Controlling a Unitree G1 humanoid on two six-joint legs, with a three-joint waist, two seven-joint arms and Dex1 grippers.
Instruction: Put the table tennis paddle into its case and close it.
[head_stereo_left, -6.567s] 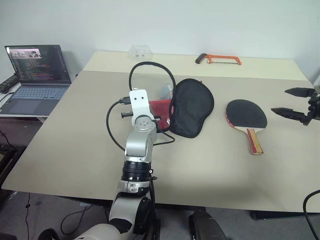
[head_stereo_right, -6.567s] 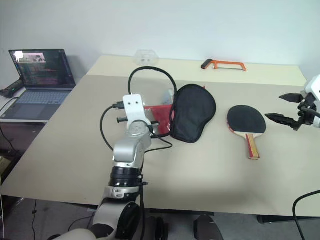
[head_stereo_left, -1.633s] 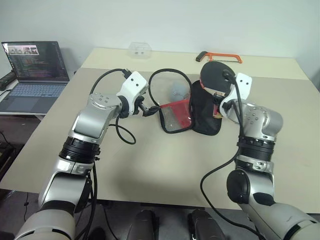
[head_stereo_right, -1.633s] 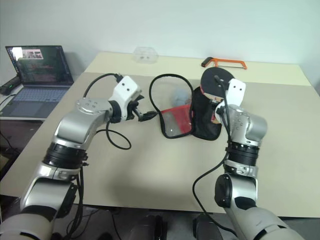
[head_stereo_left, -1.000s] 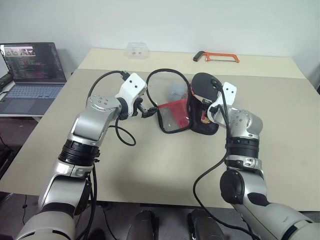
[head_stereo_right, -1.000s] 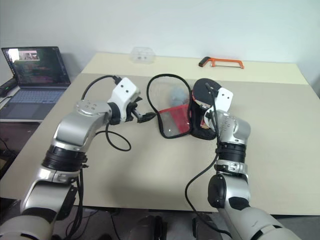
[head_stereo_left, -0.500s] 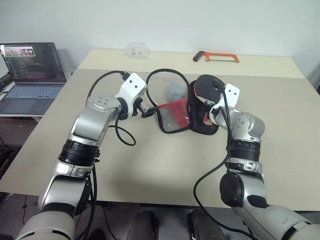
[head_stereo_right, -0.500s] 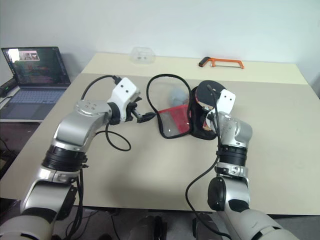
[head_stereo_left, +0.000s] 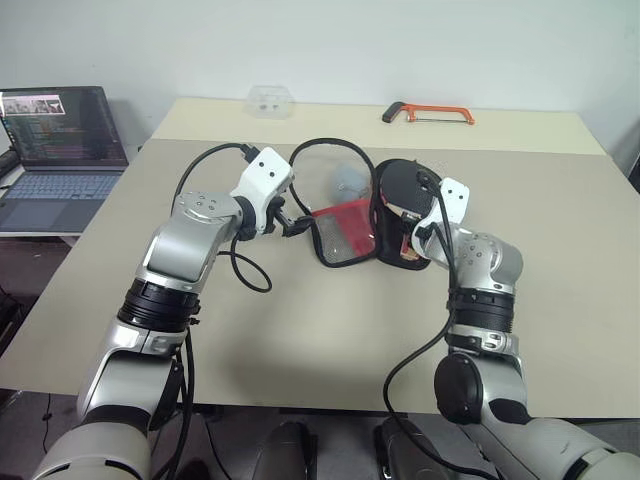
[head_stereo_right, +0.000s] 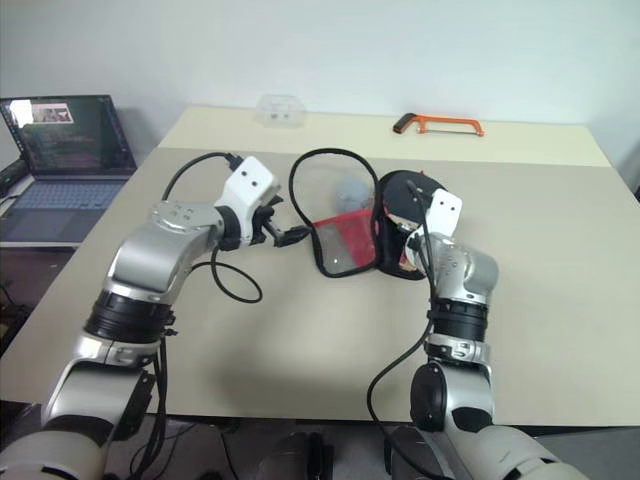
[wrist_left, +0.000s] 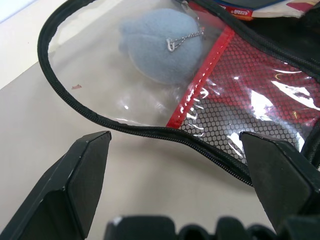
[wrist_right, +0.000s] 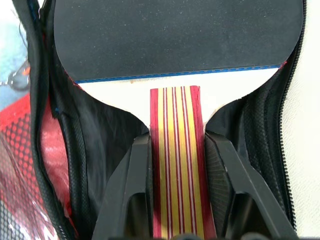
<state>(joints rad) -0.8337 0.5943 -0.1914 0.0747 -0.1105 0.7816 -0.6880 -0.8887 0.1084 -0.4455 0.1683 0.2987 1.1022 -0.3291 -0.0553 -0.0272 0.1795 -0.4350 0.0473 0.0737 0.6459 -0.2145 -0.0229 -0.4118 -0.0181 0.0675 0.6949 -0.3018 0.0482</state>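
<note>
1. The table tennis paddle (wrist_right: 178, 40) sits with its black rubber face inside the open case (head_stereo_left: 400, 215), between the dark fabric walls, its striped wooden handle sticking back out toward the robot.
2. The right pincer (wrist_right: 176, 165) is clamped on the table tennis paddle, one black finger pressed against each side of the handle just below the blade.
3. The case lies open near the middle of the beige counter (head_stereo_left: 300, 330), its black half on the robot's right and its clear flap with the red mesh panel (head_stereo_left: 345, 225) spread to the left.
4. The zipper rim (wrist_left: 150, 131) runs in a loop around that clear flap.
5. The left pincer (wrist_left: 180, 165) has its fingers spread wide apart and holds nothing; it hovers just beside the flap's zipper edge, low over the counter.
6. A small grey-blue plush lump (wrist_left: 162, 47) with a short metal chain lies under the clear part of the flap.
7. Far back on the counter lies an orange hacksaw (head_stereo_left: 423, 112), and left of it a clear plastic box (head_stereo_left: 268, 99).
8. An open laptop (head_stereo_left: 55, 135) stands on a lower desk off to the robot's left.
</note>
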